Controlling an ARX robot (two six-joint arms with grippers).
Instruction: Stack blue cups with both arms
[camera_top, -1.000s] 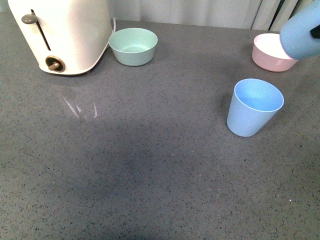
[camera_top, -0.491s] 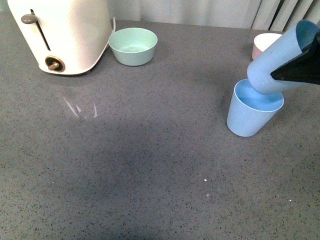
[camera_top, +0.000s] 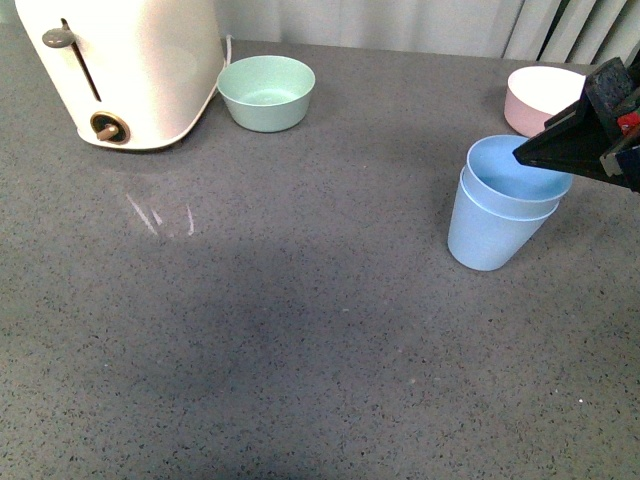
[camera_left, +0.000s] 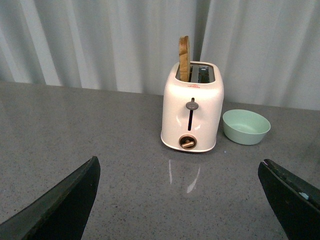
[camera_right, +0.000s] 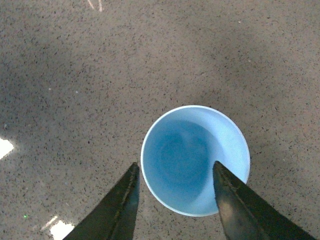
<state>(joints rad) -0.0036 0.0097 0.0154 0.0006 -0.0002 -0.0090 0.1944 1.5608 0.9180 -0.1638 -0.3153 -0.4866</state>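
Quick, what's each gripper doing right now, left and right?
Left gripper: jaws open, holding nothing.
Right gripper: jaws open over the nested blue cups, not clamped on them.

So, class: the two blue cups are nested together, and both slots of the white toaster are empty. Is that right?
No. The blue cups are nested, but one slot of the toaster holds an upright slice of bread; the left wrist view shows it.

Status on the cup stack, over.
Left tool open, empty. Right tool open, astride rim of top cup. That cup seated in bottom cup. Pink bowl close behind, not touching.
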